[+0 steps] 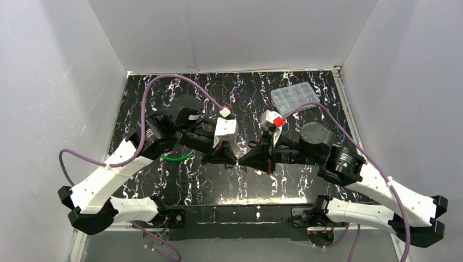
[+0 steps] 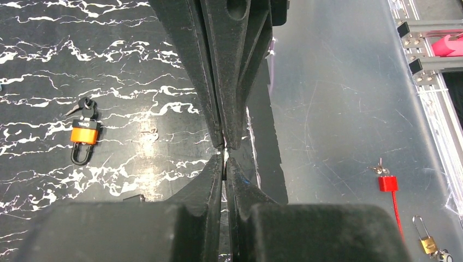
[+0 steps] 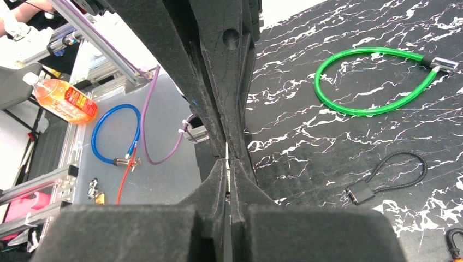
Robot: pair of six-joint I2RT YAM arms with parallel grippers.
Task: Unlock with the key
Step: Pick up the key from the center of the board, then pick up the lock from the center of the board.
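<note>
One orange padlock (image 2: 84,134) (keys (image 2: 86,107) touching it)

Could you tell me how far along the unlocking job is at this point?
Done: nothing visibly; the orange padlock lies with keys at its body, shackle seemingly closed. In hand: left gripper and right gripper are both shut, tip to tip, a pale sliver between them too small to identify. Left: turning a key and freeing a shackle.
</note>
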